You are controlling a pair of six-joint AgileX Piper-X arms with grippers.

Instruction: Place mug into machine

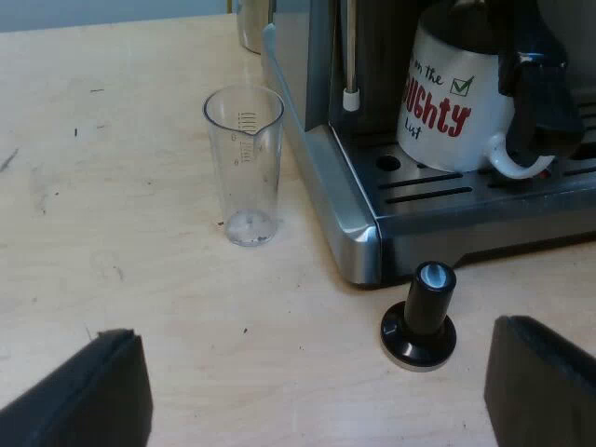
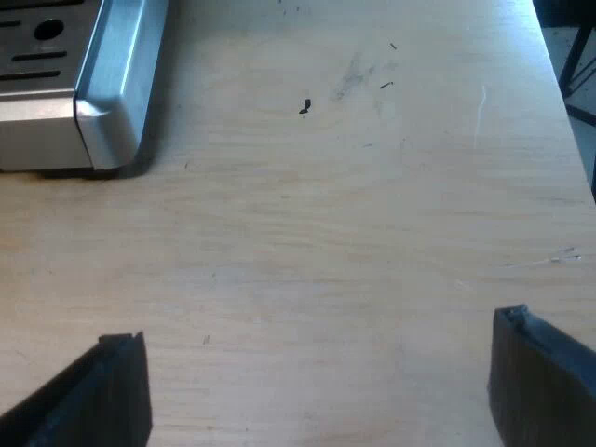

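- mug (image 1: 447, 102) upright on the drip tray (image 1: 438, 194) of the machine (image 1: 312, 84), beyond the tamper (image 1: 421, 317).
- left gripper (image 1: 317, 391) spread wide, empty, faces the mug; i judge it the nearer.
- right gripper (image 2: 317, 382) spread, empty, by the machine's corner.

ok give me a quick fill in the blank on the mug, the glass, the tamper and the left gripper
1. The mug stands on the espresso machine, on its ____ tray.
2. The measuring glass stands ____ on the table beside the machine.
3. The tamper by the machine's corner has a ____ knob.
4. The left gripper is ____ over the table.

Missing words: drip; upright; black; open
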